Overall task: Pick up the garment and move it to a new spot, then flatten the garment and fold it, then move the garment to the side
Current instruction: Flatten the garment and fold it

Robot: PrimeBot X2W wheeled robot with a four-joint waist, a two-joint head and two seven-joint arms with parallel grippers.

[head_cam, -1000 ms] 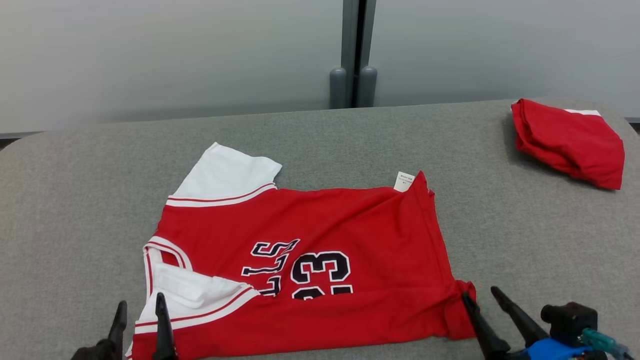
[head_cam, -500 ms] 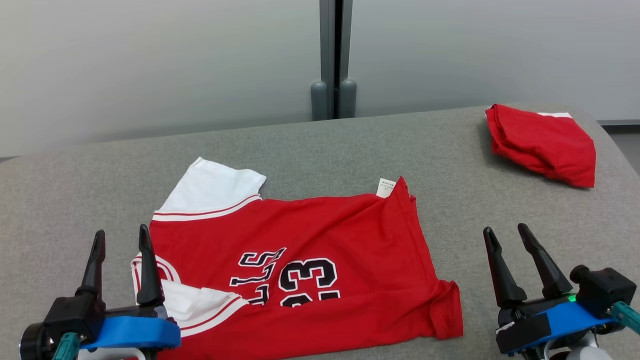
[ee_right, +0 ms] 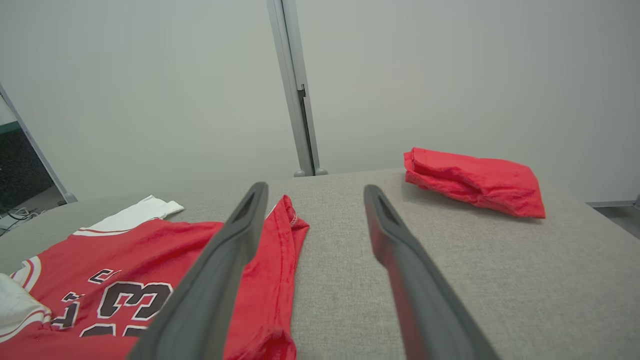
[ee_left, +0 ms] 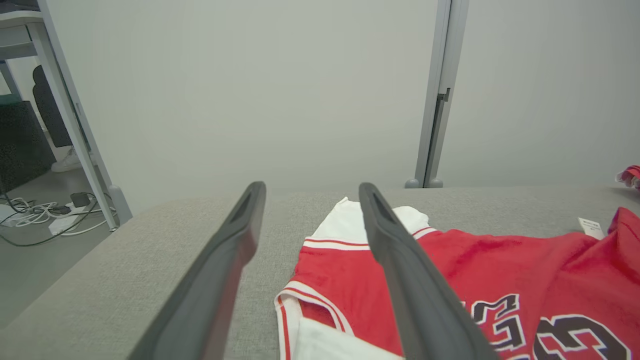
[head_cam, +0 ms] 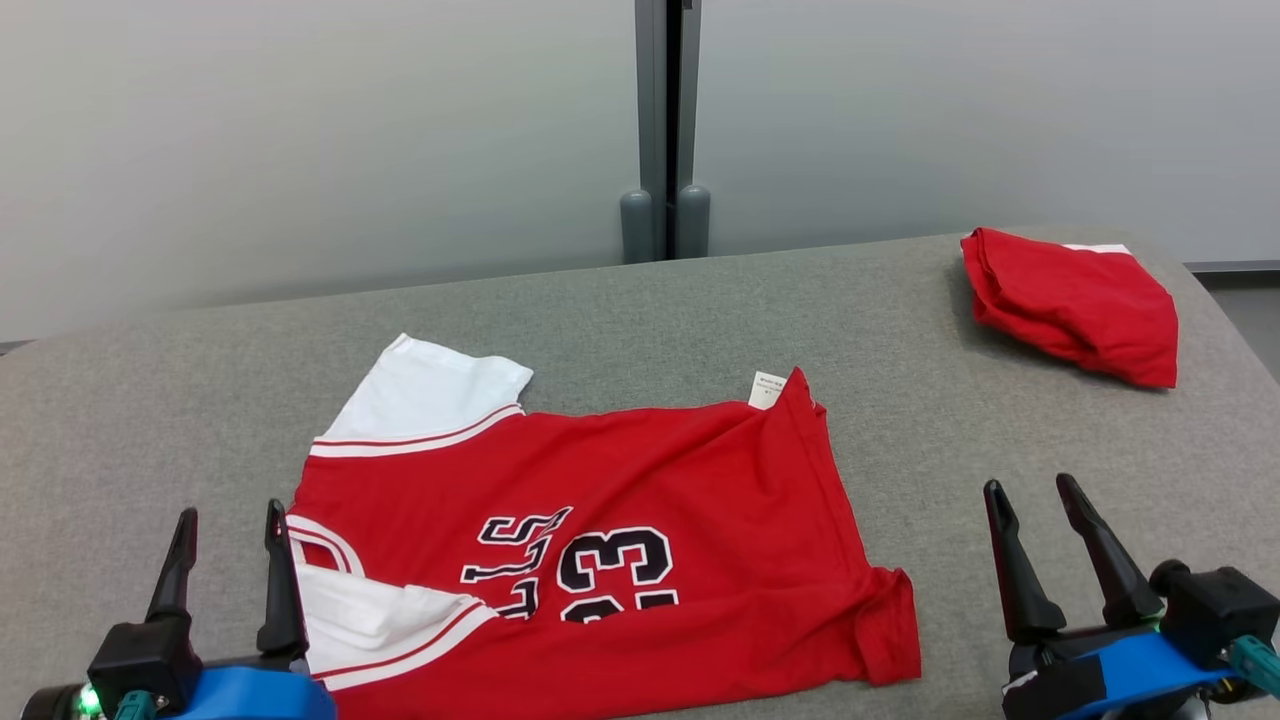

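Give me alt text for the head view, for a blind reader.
A red jersey with white sleeves and black 23 lies on a grey fabric surface, between the open left gripper and open right gripper. A folded red garment sits far right.

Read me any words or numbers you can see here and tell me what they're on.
"23": red jersey, lower part folded under.
"LLS": same jersey, beside the number; the rest is hidden.
White tag at the jersey's hem: print too small to read.
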